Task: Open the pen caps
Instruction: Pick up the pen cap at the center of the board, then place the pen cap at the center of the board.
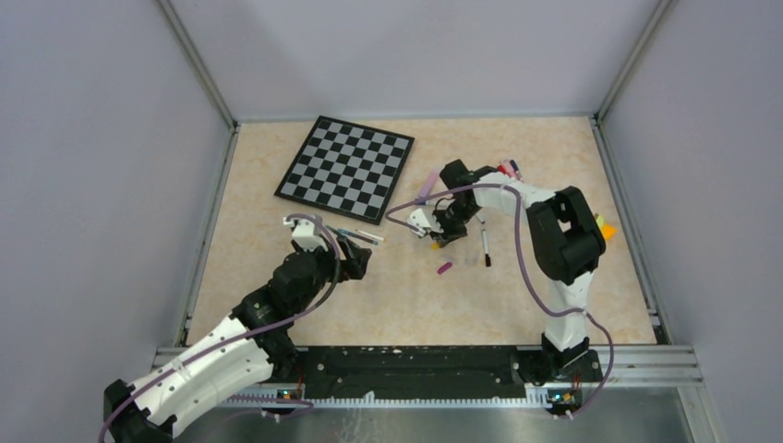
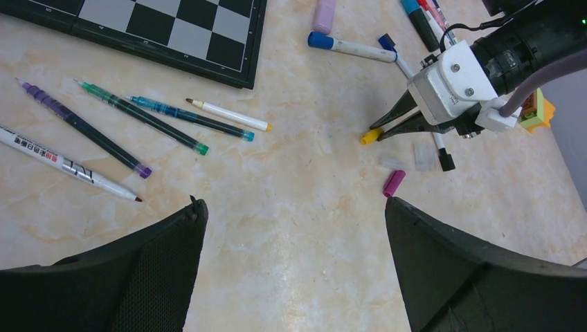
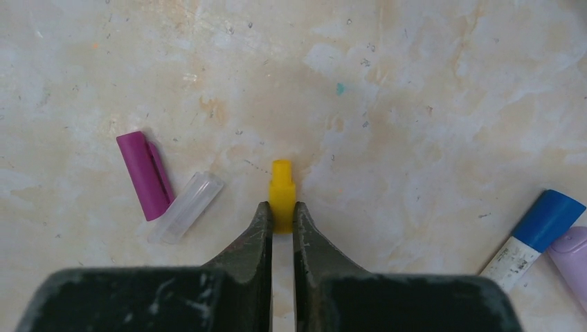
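Pinching a stubby yellow cap point(image 3: 282, 194) by its rear end, the right gripper point(image 3: 282, 211) has its two dark fingers point(image 3: 255, 238) drawn almost together, with only the cap's width between them; the cap's stepped nose juts out past the tips. The wrist points steeply down at the marbled table point(image 1: 406, 305), and whether the cap touches the surface I cannot tell. Just to one side of the tips lie a magenta cap point(image 3: 144, 174) and a clear cap point(image 3: 185, 206), side by side and loose on the table. On the other side a white marker with a blue cap point(image 3: 536, 228) lies well apart, next to a lilac pen point(image 3: 571, 256). From above, the right arm rises from its base, bends at the elbow near the yellow-orange block point(image 1: 605, 226), reaches toward the centre and folds the wrist down. The left gripper point(image 2: 294, 204) is spread wide and empty above bare table; its arm stretches diagonally from the near left corner. Ahead of it five uncapped pens point(image 2: 142, 117) lie in a loose row just beside the chessboard point(image 2: 173, 31).
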